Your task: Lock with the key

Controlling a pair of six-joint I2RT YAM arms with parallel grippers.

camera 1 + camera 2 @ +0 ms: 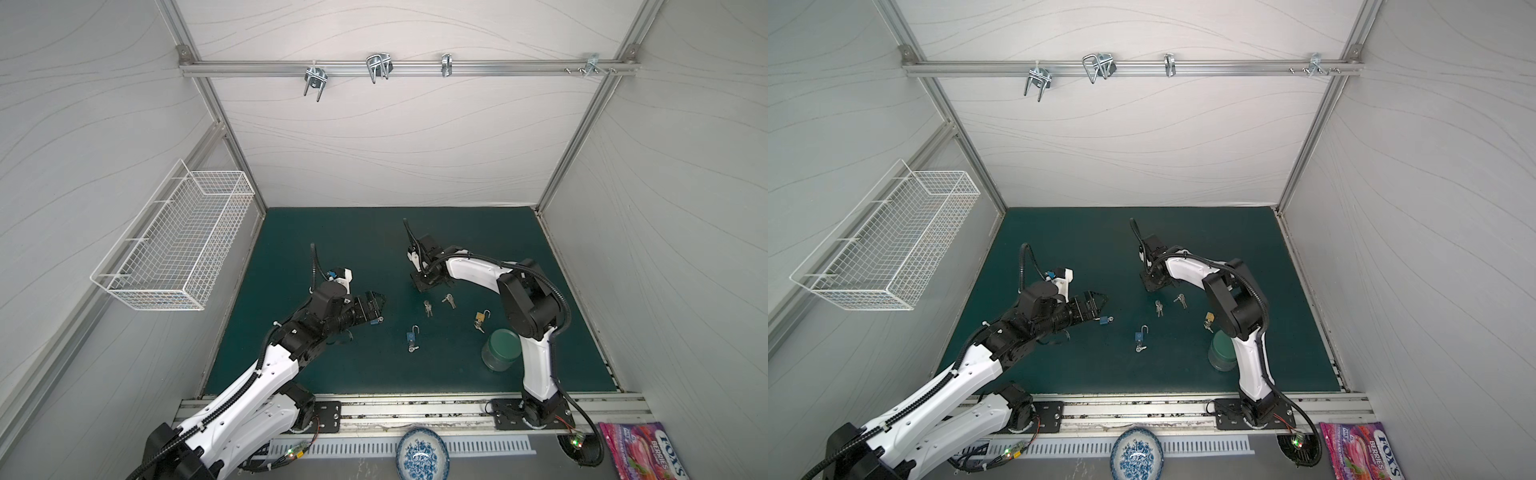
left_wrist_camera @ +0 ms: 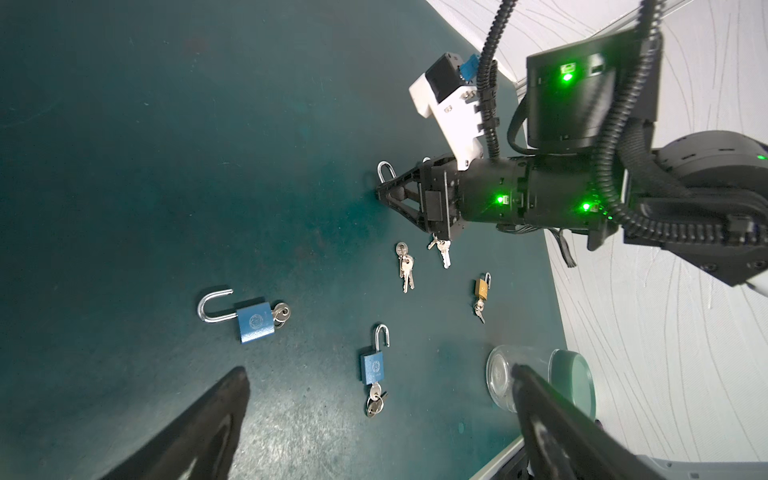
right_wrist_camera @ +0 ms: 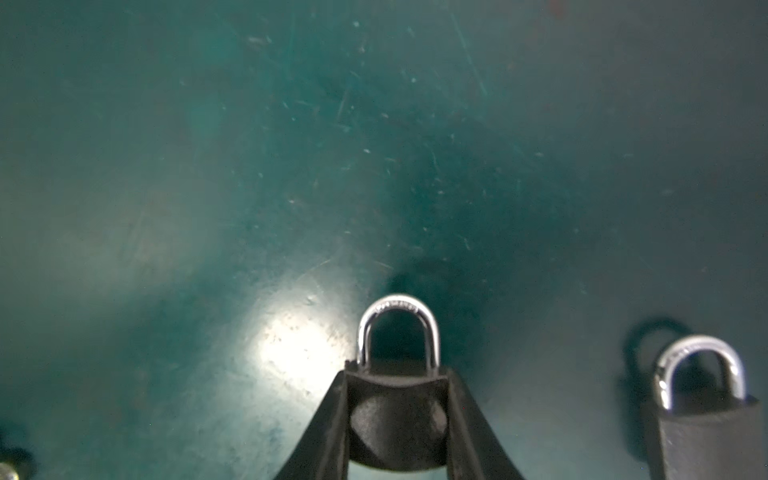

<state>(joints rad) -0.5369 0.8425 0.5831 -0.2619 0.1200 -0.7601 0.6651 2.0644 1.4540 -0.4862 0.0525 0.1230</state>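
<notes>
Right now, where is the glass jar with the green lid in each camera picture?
In a top view: glass jar, mat's near right, beside the right arm.
In a top view: same spot, partly behind that arm.
Left wrist: at the mat's edge.
Right wrist: not in it.
Landmark in those three: brass padlock close by.

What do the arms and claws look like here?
White link shells and black joints on the left arm and right arm, black ribbed cable conduits alongside. The left claw and right claw are black, tapered. The right wrist shows green lights.
</notes>
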